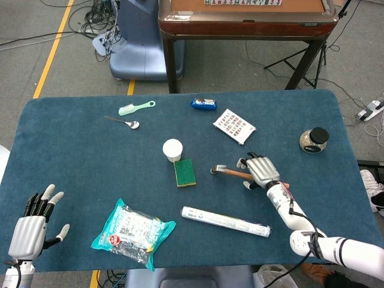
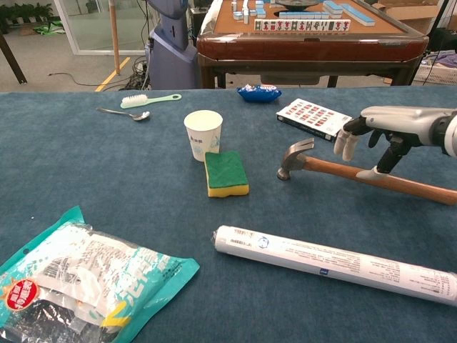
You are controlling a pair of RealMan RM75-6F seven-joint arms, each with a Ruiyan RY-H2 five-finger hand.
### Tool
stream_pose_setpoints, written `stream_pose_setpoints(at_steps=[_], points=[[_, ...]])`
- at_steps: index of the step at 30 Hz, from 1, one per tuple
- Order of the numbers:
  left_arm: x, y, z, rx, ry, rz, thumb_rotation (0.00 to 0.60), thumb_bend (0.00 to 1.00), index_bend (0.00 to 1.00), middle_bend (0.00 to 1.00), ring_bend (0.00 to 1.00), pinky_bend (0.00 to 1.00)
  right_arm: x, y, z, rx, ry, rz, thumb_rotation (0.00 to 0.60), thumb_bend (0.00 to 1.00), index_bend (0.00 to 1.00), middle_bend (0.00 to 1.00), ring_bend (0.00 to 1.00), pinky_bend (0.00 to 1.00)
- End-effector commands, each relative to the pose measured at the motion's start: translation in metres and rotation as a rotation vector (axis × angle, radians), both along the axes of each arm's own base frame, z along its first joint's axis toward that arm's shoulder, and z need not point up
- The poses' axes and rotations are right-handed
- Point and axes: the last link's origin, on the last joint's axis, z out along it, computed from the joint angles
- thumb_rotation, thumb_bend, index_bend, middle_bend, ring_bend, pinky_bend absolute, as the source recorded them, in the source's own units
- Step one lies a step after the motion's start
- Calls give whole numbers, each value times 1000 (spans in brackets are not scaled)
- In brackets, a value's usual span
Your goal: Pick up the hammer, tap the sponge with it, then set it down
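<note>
My left hand hovers above the near left corner of the blue surface, fingers spread apart and holding nothing. Near the front edge lie a teal snack packet and, to its right, a long white tube.

My right hand is positioned directly above the wooden handle of the hammer, palm down. Its fingers are apart and curve down beyond the handle, while the thumb comes down on the near side. I cannot tell whether the thumb tip touches the wood. The hand is not clamped on the handle.

The hammer lies flat on the surface, head pointing left, handle running right and slightly nearer. The sponge, green face up over a yellow base, lies left of the hammer head, apart from it. A white paper cup stands upright just behind the sponge.

Farther back lie a spoon, a green brush, a blue wrapper and a printed box. A dark-lidded jar stands at the far right.
</note>
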Motion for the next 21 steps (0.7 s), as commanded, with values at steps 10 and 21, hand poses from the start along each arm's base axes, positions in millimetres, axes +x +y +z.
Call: stream_pose_setpoints(at_steps=[10, 21], points=[[-3, -1, 2, 4, 0, 5, 600, 245, 135, 18, 29, 0, 7, -13, -24, 38, 4, -34, 600, 359, 379, 408, 165, 253], [-3, 1, 0, 1, 5, 6, 600, 245, 136, 18, 29, 0, 4, -17, -29, 47, -2, -65, 600, 479, 401, 427, 189, 253]])
